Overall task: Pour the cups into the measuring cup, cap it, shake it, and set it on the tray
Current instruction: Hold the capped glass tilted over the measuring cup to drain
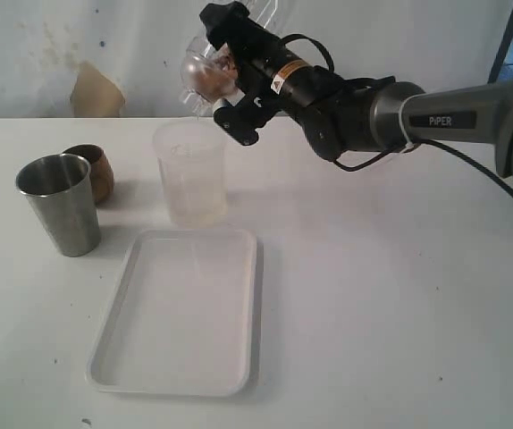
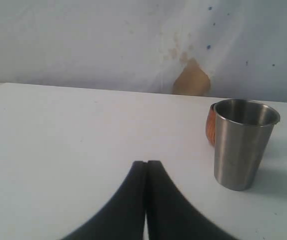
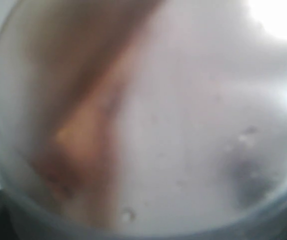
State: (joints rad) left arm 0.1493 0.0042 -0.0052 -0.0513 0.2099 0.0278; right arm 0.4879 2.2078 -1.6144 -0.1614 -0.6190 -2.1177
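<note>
Altogether one tumbler [image 1: 59,206], one tray [image 1: 180,313], three cups [image 1: 199,73]

Left pincer [image 2: 146,165] pressed together; copper cup [image 2: 211,129] peeks behind steel tumbler [image 2: 243,145].

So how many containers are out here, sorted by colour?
Silver steel: 1, the tumbler
Copper-brown: 1, the small cup
See-through plastic: 2, the measuring cup on the table and the tilted cup held up over it
White: 1, the tray
Total: 5
</note>
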